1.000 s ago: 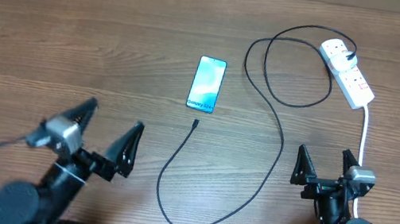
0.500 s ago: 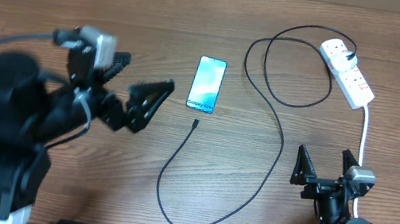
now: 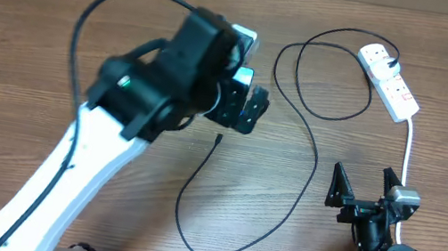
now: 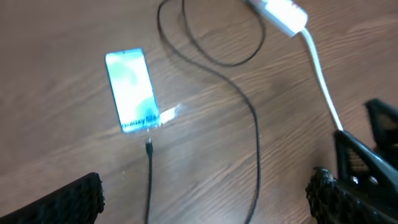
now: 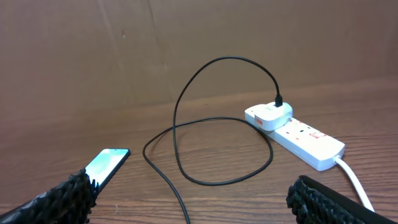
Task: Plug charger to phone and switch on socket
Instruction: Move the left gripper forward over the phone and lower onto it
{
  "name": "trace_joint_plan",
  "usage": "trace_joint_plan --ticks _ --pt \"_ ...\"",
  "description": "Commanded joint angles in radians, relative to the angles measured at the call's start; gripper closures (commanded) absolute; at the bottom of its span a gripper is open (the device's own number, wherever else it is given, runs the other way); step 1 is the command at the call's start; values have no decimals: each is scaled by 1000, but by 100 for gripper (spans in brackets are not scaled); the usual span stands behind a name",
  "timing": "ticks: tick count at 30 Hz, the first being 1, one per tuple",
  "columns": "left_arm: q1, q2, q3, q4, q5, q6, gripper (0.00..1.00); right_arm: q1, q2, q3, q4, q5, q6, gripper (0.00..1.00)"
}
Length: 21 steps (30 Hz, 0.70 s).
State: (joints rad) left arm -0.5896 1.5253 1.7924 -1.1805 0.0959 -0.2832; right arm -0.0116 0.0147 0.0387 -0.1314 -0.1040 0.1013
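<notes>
The phone (image 4: pixel 132 90) lies flat with its light blue screen up; it also shows in the right wrist view (image 5: pixel 106 163). In the overhead view my left arm hides it. The charger (image 3: pixel 315 163) is a long black cable. Its free tip (image 4: pixel 148 146) lies just below the phone's near end, apart from it. Its other end is plugged into the socket (image 3: pixel 391 80), a white strip at the back right. My left gripper (image 3: pixel 244 111) is open and empty, in the air above the phone and tip. My right gripper (image 3: pixel 365 188) is open and empty at the front right.
The socket's thick white cord (image 3: pixel 408 146) runs forward past my right arm. The cable makes a wide loop (image 3: pixel 204 250) near the front edge and a second loop (image 5: pixel 217 124) beside the socket. The table is brown wood (image 3: pixel 20 48).
My left arm has swung from the front left up and to the right, and now covers the phone in the overhead view. The right arm, cable, phone and socket have not moved.
</notes>
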Motion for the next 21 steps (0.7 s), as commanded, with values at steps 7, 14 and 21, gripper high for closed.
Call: trace_joint_plan --ticks 7,14,21 --pt "0 320 332 -281 -222 -174 0 5 -11 -7 5 6 4 0" --pt "0 445 331 -237 -238 -168 0 5 -11 -7 5 6 4 0" --pt "2 575 331 -181 -242 -166 0 5 -11 -7 5 6 4 0"
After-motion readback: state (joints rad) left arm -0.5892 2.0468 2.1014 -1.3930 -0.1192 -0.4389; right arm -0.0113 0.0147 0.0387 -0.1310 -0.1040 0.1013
